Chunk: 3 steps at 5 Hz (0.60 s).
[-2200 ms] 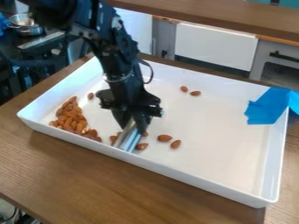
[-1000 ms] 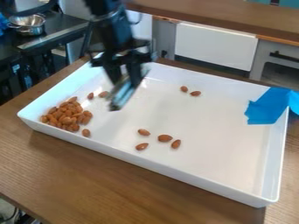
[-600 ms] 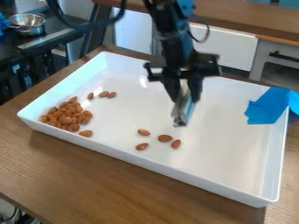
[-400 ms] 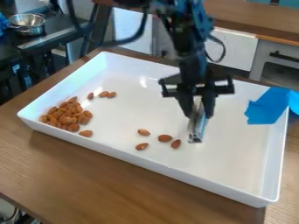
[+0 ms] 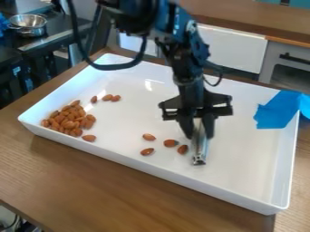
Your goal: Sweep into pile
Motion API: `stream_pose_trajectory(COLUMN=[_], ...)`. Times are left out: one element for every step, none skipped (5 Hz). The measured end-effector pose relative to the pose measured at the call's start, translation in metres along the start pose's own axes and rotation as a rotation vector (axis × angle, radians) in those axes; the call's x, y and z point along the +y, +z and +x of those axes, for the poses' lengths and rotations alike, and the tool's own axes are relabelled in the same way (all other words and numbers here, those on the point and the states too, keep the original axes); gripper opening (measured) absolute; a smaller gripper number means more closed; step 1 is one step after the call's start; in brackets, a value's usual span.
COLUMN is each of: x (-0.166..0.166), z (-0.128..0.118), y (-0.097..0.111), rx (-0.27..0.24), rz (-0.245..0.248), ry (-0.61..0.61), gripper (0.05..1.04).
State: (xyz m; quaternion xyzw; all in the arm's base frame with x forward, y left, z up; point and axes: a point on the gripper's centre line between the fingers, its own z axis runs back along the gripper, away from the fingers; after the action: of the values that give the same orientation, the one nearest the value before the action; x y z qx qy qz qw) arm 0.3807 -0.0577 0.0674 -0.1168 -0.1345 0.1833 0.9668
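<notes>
Almonds, brown ovals: heap at left of frame; four loose near centre, rightmost's long axis slanting up-right, pointed end unclear. Smooth white rectangular tray. Black two-finger gripper, right of centre, clamped on shiny silvery tool, near-upright.

The gripper is showing black above a silvery metal tool, and the tray is gleaming plain white with pale glints, setting off the reddish-brown almonds. Bright, flat blue is colouring the tape, while the tabletop is showing warm brown with streaky wood grain. Behind, the bowl is shining silver, a drawer front is showing plain white, and a black handle is standing out against grey.
</notes>
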Motion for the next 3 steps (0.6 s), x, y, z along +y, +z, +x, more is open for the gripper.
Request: stream_pose_trajectory(x=[0.017, 0.046, 0.067], z=[-0.005, -0.020, -0.018], y=[-0.001, 0.014, 0.023], rx=[0.010, 0.039, 0.044], rz=[0.004, 0.015, 0.009], ry=[0.017, -0.016, 0.007], gripper=[0.380, 0.380, 0.380])
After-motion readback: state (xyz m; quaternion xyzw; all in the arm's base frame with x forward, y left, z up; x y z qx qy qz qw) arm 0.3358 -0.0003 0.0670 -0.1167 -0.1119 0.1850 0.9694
